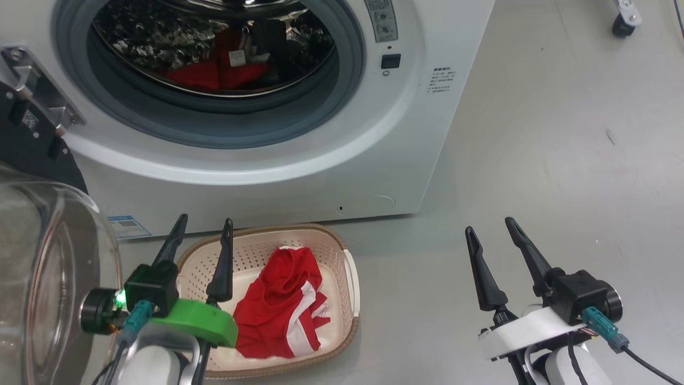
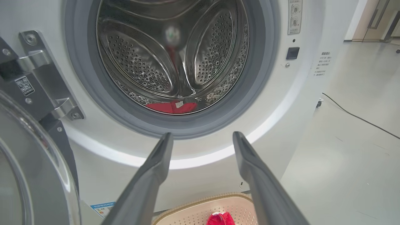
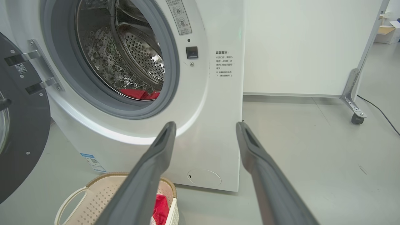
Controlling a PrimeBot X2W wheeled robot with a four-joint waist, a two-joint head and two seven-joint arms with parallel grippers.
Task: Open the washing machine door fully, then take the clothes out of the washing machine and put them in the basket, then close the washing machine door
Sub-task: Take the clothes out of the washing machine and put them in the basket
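The washer [image 1: 299, 160] is seen with its door [image 1: 48, 251] swung wide to the left on a metal hinge [image 2: 47, 75], so the glass bowl is turned towards the robot. The basket [image 1: 267, 231] is set on the floor [image 1: 561, 160] just in front of the washer. The clothes [image 1: 280, 307], red with white stripes, are heaped inside it. A further red cloth [image 1: 219, 75] with a small white tag is seen lying at the bottom of the steel drum [image 2: 140, 62].

The left claw [image 1: 206, 219] is held above the basket's left side, its fingers spread and nothing gripped. The right claw [image 1: 489, 224] is held over bare floor, well apart from the basket on the right, likewise spread and empty.

A QR code sticker [image 2: 24, 86] is fixed to the black inner face of the door by the hinge. A blue-edged label [image 1: 128, 225] with a QR code is stuck low on the washer's front, but its print cannot be read. A grey strip [image 3: 178, 15] with two round pictograms is placed above the black latch slot [image 3: 192, 52]. Beside it, several lines of Chinese print [image 3: 223, 64] marked with crosses are seen, too small to be read with certainty.

A white panel [image 3: 297, 47] on a castor [image 3: 356, 118] is stood to the washer's right.
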